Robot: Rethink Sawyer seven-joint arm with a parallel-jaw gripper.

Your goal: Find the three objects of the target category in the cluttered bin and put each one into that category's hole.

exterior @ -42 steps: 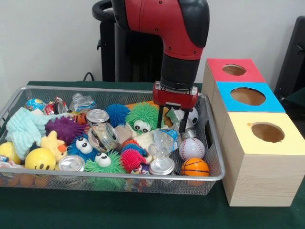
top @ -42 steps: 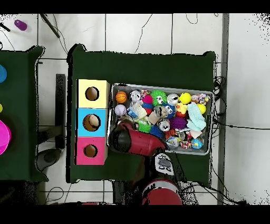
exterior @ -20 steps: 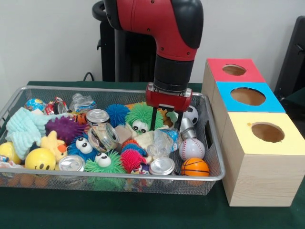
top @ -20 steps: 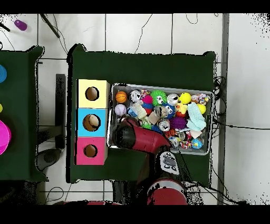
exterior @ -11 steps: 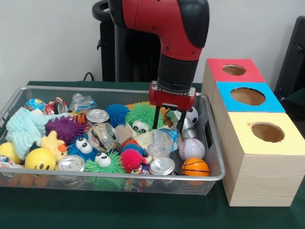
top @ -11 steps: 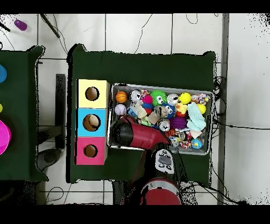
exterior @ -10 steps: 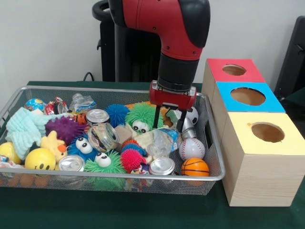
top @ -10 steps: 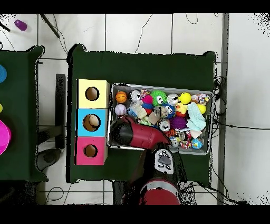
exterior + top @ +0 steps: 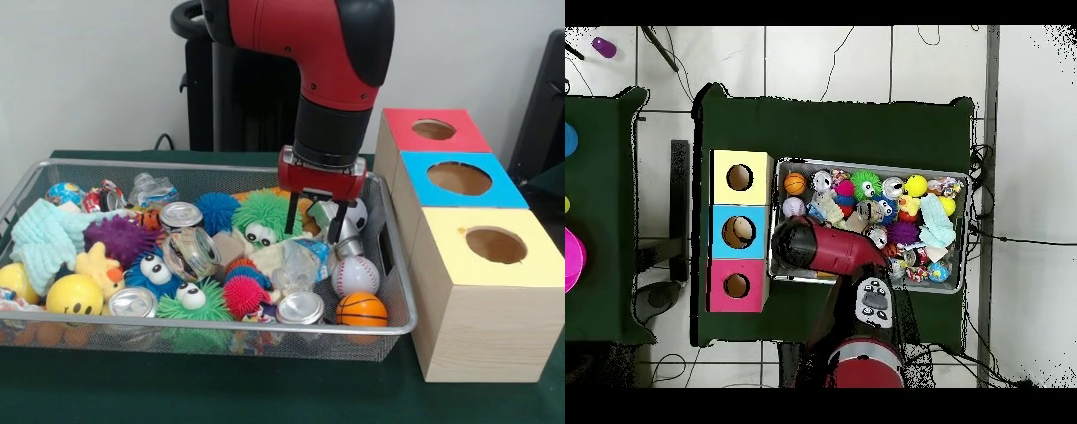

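My gripper (image 9: pixel 313 223) hangs open in the right back part of the wire bin (image 9: pixel 399 329), its fingers (image 9: pixel 291 217) astride a pale crumpled item (image 9: pixel 321 212). A soccer ball (image 9: pixel 357 213) lies just right of it. Below it are a clear plastic bottle (image 9: pixel 298 263), a baseball (image 9: pixel 356 275) and a small basketball (image 9: pixel 361 309). Beside the bin stand a red box (image 9: pixel 433 130), a blue box (image 9: pixel 459 178) and a yellow box (image 9: pixel 495 245), each with a round hole. In the overhead view the arm (image 9: pixel 823 250) covers the gripper.
The bin also holds cans (image 9: pixel 300 307), fuzzy spiky toys with eyes (image 9: pixel 262 218), a yellow smiley ball (image 9: pixel 74 295), a plush duck (image 9: pixel 99 268), a pale cloth (image 9: pixel 42 238) and a jar (image 9: pixel 192 253). From above, the boxes (image 9: pixel 739 232) stand left of the bin (image 9: pixel 963 240).
The gripper swung a little left, then came back right and rose slightly. Its fingers stay spread. Nothing in the bin has visibly shifted.
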